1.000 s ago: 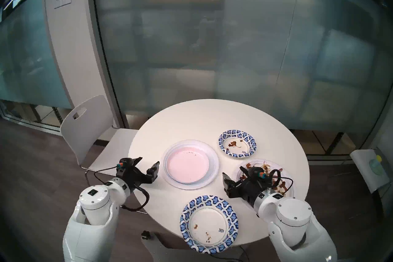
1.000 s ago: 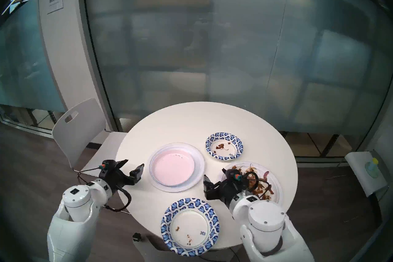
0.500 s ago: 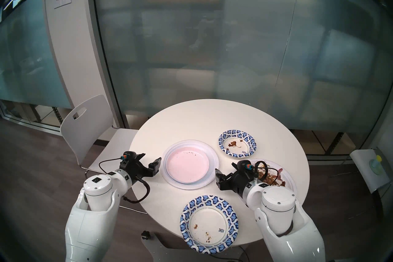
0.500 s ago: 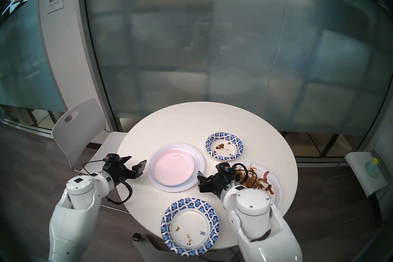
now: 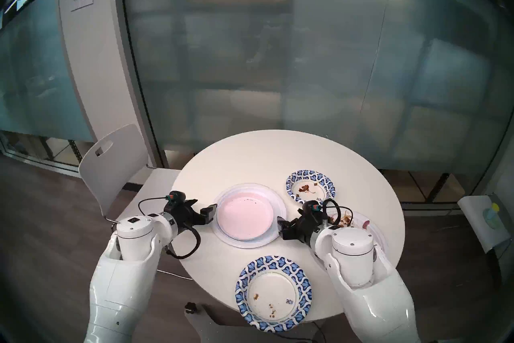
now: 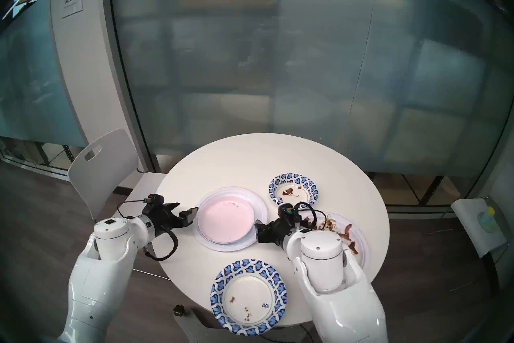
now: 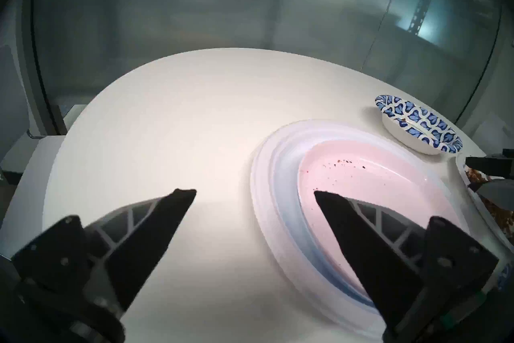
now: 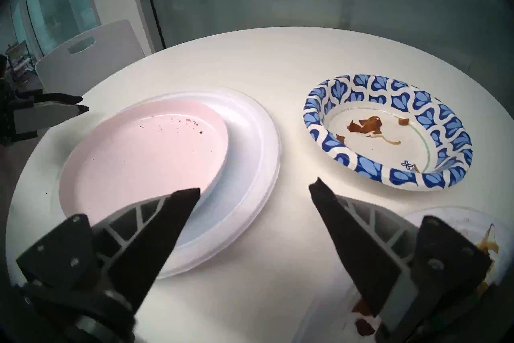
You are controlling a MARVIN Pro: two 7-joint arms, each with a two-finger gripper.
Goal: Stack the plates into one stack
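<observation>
Pink plate [image 5: 244,215] atop stack [image 5: 274,234] at desk [image 5: 264,156] centre, flanked by left end effector [image 5: 201,208] and right end effector [image 8: 254,189], both wide open, empty; left rim nearer left one.

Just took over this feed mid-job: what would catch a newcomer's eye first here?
Probably the pink plate, nested in a pale blue and a wide white one mid-table, with the open left gripper and open right gripper flanking it, both empty. Next, the large blue-patterned plate at the near edge and the food-smeared white plate under the right arm.
</observation>
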